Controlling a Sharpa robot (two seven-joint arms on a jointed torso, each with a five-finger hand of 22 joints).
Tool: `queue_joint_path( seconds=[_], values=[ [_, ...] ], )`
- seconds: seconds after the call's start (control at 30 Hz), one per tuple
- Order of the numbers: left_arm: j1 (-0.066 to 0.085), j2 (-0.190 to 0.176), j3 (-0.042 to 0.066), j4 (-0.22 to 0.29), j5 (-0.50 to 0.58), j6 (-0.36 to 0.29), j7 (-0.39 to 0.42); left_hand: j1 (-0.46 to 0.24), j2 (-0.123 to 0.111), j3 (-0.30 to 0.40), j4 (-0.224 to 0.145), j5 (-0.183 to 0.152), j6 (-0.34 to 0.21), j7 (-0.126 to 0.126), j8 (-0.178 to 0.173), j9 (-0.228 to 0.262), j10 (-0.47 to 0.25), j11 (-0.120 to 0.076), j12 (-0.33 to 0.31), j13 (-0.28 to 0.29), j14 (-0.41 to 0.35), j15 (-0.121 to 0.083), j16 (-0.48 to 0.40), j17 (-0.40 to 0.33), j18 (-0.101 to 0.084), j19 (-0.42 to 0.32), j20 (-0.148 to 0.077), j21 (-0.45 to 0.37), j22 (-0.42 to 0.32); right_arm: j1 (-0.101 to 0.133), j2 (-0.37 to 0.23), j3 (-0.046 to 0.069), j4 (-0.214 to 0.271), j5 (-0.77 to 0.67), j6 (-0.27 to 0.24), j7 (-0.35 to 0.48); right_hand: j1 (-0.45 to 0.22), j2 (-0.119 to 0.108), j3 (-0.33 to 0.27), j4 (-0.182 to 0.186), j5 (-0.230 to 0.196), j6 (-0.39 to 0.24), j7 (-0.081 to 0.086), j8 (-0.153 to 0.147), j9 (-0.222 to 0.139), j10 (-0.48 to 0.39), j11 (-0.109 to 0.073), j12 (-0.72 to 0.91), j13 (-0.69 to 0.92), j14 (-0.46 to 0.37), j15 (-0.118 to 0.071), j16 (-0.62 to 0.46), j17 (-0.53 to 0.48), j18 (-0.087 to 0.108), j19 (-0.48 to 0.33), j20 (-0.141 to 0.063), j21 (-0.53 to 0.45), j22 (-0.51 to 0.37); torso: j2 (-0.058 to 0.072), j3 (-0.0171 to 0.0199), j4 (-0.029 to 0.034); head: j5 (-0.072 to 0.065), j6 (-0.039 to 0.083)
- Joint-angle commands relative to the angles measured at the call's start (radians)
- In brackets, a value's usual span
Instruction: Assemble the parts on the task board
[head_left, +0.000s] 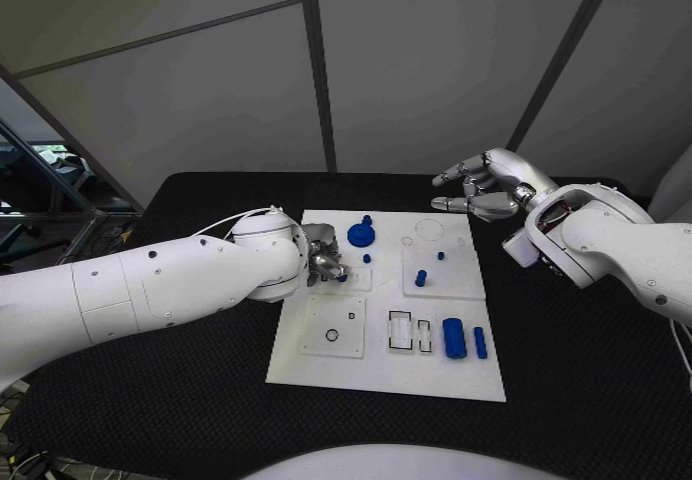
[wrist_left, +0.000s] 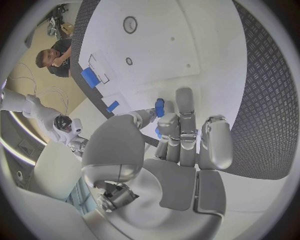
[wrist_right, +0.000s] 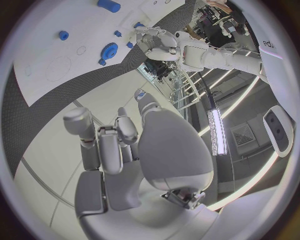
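Here, left hand (head_left: 320, 258) low over the task board (head_left: 332, 375), at its left edge, fingers (wrist_left: 167, 125) pinched on a small blue part (wrist_left: 160, 107), seemingly just above the board. Right hand (head_left: 490, 190) raised beyond the board's far right corner, fingers (wrist_right: 100, 145) loosely curled and holding nothing, well apart from the work. Elsewhere on the board: a blue gear (head_left: 361, 235) near the far edge, a peg (head_left: 421, 278) standing upright, a large blue cylinder (head_left: 454, 338) lying near the right edge. Best done slowly: keep the pinched part upright, line it over its hole, press straight down, and release only once seated. Avoid sliding sideways across the black surface (head_left: 173, 400) side.
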Motion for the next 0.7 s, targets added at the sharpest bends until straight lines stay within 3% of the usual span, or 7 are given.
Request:
queue_joint_path(
  seconds=[0.03,0.07,0.13,0.47,0.7],
  values=[
    [-0.002,-0.001,-0.002,0.003,-0.006,0.033,-0.008,-0.010,0.000,0.178,-0.183,0.028,-0.004,-0.001,0.010,0.002,0.006,-0.004,0.010,0.006,0.009,-0.001,-0.007,0.002,-0.005,0.003,-0.001,0.003,-0.001,0.002,0.001,0.001,-0.001,-0.003,0.008,0.001,-0.011,-0.001,-0.001,0.003,-0.003,-0.005,-0.002,0.007,-0.001,-0.002,-0.002,-0.001,0.001,0.058,-0.008,-0.005,0.070,0.018,0.000,-0.003,-0.004,0.001,0.000,-0.0002,0.0007,0.001,-0.001],
    [-0.002,-0.001,-0.002,0.003,-0.006,0.033,-0.007,-0.019,-0.005,0.183,-0.188,0.059,-0.001,-0.001,0.015,0.003,0.009,-0.005,0.015,0.011,0.009,-0.001,-0.007,0.003,-0.005,0.004,-0.002,0.003,0.000,0.002,0.001,0.001,-0.001,-0.004,0.008,0.001,-0.012,-0.001,-0.001,0.003,-0.003,-0.004,-0.002,0.007,-0.001,-0.002,-0.002,-0.001,0.001,0.058,-0.008,-0.005,0.070,0.019,0.000,-0.003,-0.005,0.000,0.000,0.0000,0.0007,0.001,-0.001],
    [-0.002,-0.001,-0.002,0.002,-0.006,0.031,-0.007,-0.033,-0.010,0.188,-0.194,0.082,0.001,-0.003,0.021,0.004,0.014,-0.006,0.021,0.015,0.010,-0.002,-0.008,0.004,-0.006,0.005,-0.002,0.003,0.002,0.002,0.002,0.001,-0.001,-0.004,0.008,0.001,-0.012,-0.001,-0.001,0.003,-0.003,-0.004,-0.002,0.007,-0.001,-0.002,-0.002,-0.001,0.001,0.058,-0.008,-0.005,0.070,0.019,0.000,-0.003,-0.005,0.000,0.000,0.0001,0.0004,0.001,-0.001],
    [-0.002,0.008,-0.002,-0.005,-0.004,0.023,-0.006,-0.075,-0.017,0.175,-0.193,0.087,0.014,-0.012,0.037,0.005,0.025,-0.011,0.031,0.021,0.012,-0.004,-0.009,0.007,-0.007,0.010,-0.004,0.007,0.011,0.002,0.004,0.001,-0.002,-0.004,0.009,0.001,-0.012,-0.001,-0.001,0.003,-0.003,-0.004,-0.002,0.007,-0.001,-0.002,-0.002,-0.001,0.001,0.058,-0.008,-0.005,0.070,0.019,0.000,-0.003,-0.005,0.000,0.001,0.0004,-0.0002,-0.002,-0.005],
    [-0.002,0.013,-0.002,-0.013,-0.002,0.021,-0.005,-0.126,-0.021,0.109,-0.169,0.083,0.025,-0.021,0.042,-0.004,0.031,-0.016,0.039,0.023,0.014,-0.007,-0.011,0.010,-0.009,0.014,-0.006,0.008,0.017,0.002,0.004,0.001,-0.003,-0.004,0.009,0.000,-0.012,-0.001,-0.002,0.004,-0.003,-0.004,-0.003,0.007,-0.001,-0.003,-0.002,-0.002,0.000,0.057,-0.008,-0.006,0.069,0.019,0.000,-0.003,-0.005,-0.001,0.000,0.0009,0.0005,-0.004,-0.005]
  ],
)
